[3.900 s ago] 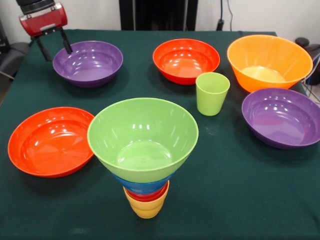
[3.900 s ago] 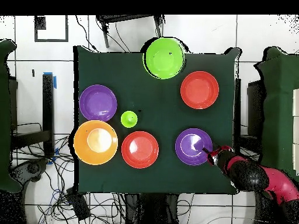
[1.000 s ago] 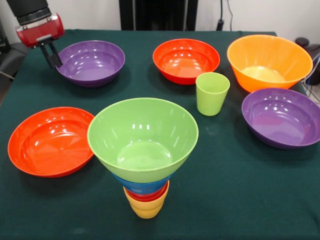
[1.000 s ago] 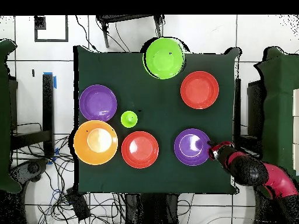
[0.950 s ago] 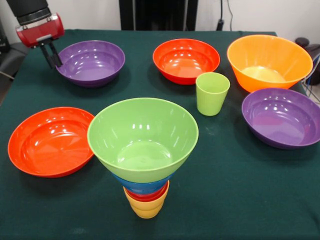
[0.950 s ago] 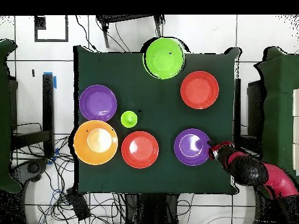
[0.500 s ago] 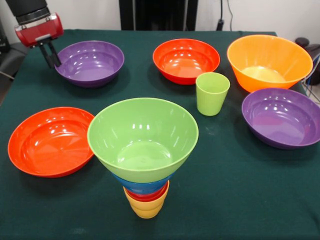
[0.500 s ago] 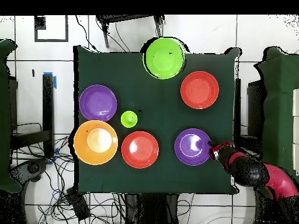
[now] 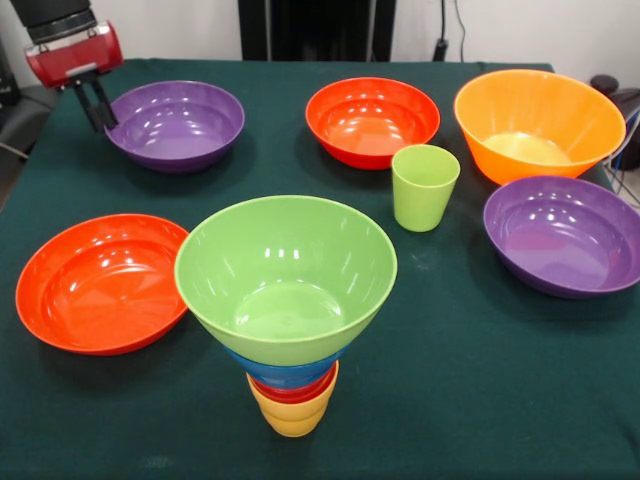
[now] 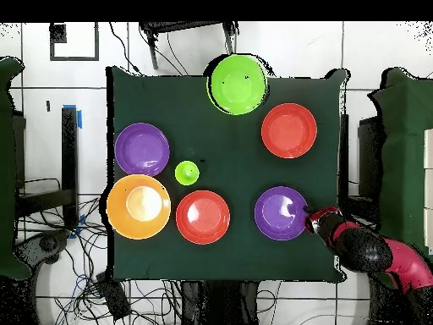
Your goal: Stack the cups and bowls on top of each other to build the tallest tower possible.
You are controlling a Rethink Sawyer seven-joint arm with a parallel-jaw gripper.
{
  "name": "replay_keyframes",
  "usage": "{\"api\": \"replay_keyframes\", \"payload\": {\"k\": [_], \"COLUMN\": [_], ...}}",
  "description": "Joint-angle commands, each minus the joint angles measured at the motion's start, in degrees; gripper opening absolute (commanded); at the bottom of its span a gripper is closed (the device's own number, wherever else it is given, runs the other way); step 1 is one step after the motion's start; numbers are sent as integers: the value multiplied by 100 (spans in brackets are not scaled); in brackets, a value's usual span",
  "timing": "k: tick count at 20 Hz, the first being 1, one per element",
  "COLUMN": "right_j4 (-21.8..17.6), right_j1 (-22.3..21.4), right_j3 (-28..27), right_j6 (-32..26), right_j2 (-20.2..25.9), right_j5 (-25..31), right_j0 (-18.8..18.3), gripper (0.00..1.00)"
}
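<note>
The tower stands at the front centre: a yellow cup (image 9: 292, 417) lowest, a red cup (image 9: 293, 392), a blue bowl (image 9: 285, 373) and a wide green bowl (image 9: 285, 272) on top; overhead it shows as the green bowl (image 10: 238, 83). My gripper (image 9: 100, 118) is at the far left, shut on the left rim of a purple bowl (image 9: 178, 125); overhead the gripper (image 10: 308, 218) sits at that bowl's (image 10: 281, 213) right rim. A light green cup (image 9: 424, 187) stands upright alone.
A second purple bowl (image 9: 565, 235) lies at the right, the large orange bowl (image 9: 538, 122) behind it. One red-orange bowl (image 9: 372, 120) is at the far centre, another (image 9: 100, 282) at the near left. All rest on the green tablecloth (image 9: 480, 400).
The fingers, spread apart 3.9 s ago, have closed on the purple bowl's rim. Over the last second the gripper and bowl have shifted slightly toward the table's edge.
</note>
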Motion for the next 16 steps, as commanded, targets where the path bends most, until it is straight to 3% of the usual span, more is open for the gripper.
{"api": "replay_keyframes", "payload": {"k": [1, 8, 16], "right_j4": [125, 581, 953], "right_j1": [-656, -1146, -1269], "right_j3": [414, 901, 1211], "right_j6": [-1098, -924, -880], "right_j2": [136, 448, 723], "right_j5": [796, 836, 963], "right_j0": [281, 66, -137], "gripper": [0, 0, 0]}}
